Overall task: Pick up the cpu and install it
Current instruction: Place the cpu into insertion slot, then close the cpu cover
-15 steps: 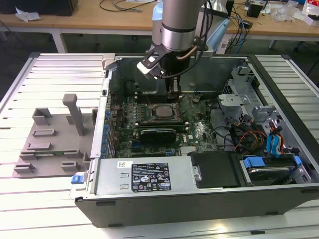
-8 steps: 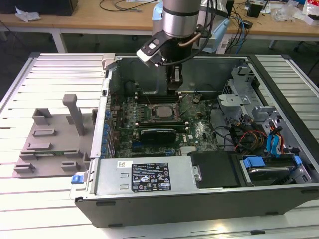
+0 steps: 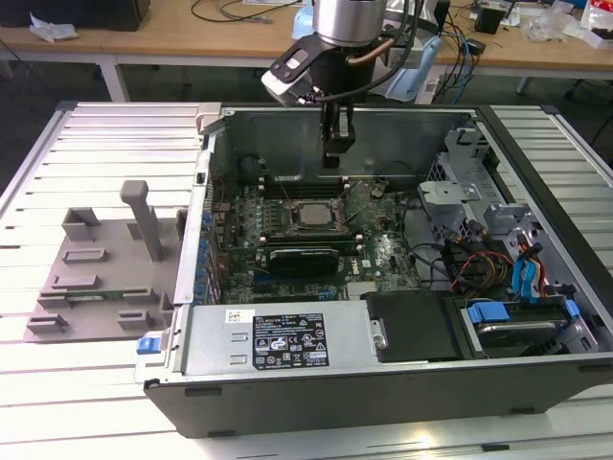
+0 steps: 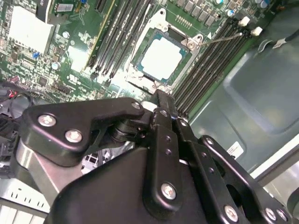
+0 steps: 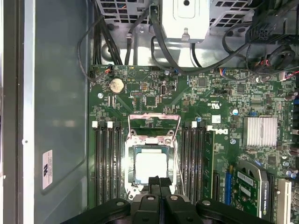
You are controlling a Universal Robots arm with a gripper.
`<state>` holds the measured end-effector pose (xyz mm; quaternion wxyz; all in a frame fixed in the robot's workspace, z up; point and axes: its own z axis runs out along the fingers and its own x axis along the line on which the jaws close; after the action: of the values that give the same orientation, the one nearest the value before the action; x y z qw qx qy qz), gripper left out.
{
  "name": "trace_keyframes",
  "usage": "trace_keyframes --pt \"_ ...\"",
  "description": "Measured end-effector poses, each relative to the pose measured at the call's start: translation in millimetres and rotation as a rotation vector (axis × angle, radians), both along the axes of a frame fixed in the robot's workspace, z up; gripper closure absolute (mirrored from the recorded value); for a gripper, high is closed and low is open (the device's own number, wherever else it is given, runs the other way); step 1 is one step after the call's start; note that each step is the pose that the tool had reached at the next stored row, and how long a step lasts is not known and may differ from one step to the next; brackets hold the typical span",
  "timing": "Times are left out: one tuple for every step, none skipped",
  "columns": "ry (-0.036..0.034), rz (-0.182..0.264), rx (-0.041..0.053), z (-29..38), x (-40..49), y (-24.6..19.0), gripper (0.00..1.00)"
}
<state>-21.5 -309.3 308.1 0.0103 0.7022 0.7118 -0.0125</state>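
Computer case [image 3: 383, 398], open: cpu [image 5: 150, 166] seated in socket [image 5: 131, 162]; gripper [image 5: 160, 180] above, fingers pressed together. Exterior view adds grey fixture [image 3: 105, 259] beside case.

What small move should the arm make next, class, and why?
Probably lift the end effector straight up and clear: the cpu already sits flat in the socket, and the end effector is shut, empty, close above it.

Case [image 3: 402, 129] open on top, straight drop to cpu [image 3: 308, 213] clear under pincer [image 3: 332, 158]. Mem slots [image 5: 106, 161] flank cpu both sides, low. Exp card [image 3: 303, 257] just beside cpu. Cables [image 3: 469, 264] + drive cage [image 3: 458, 158] crowd the exterior view's right.
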Motion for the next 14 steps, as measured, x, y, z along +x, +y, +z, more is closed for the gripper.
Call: trace_keyframes --pt "0.0001 0.0 -0.0002 0.1 0.0 0.0 0.89" --pt "0.0001 0.0 -0.0001 0.1 0.0 0.0 0.89" --pt "0.0001 0.0 -0.0002 0.2 0.0 0.0 0.89" --pt "0.0001 0.0 -0.0002 0.2 0.0 0.0 0.89" --pt "0.0002 0.0 -0.0002 0.3 0.0 0.0 0.89" --pt "0.0001 0.0 -0.0002 0.3 0.0 0.0 0.89" --pt "0.0001 0.0 -0.0002 0.3 0.0 0.0 0.89" --pt "0.0001 0.0 -0.0002 0.3 0.0 0.0 0.89" --pt "0.0001 0.0 -0.0002 0.3 0.0 0.0 0.89" --pt "0.0001 0.0 -0.0002 0.4 0.0 0.0 0.89" --pt "0.0001 0.0 -0.0004 0.4 0.6 0.0 0.89" --pt "0.0002 0.0 -0.0016 0.5 2.3 -0.1 0.89" --pt "0.0001 0.0 -0.002 0.4 5.9 0.0 0.89" --pt "0.0001 0.0 -0.0027 0.4 9.4 0.0 0.89"
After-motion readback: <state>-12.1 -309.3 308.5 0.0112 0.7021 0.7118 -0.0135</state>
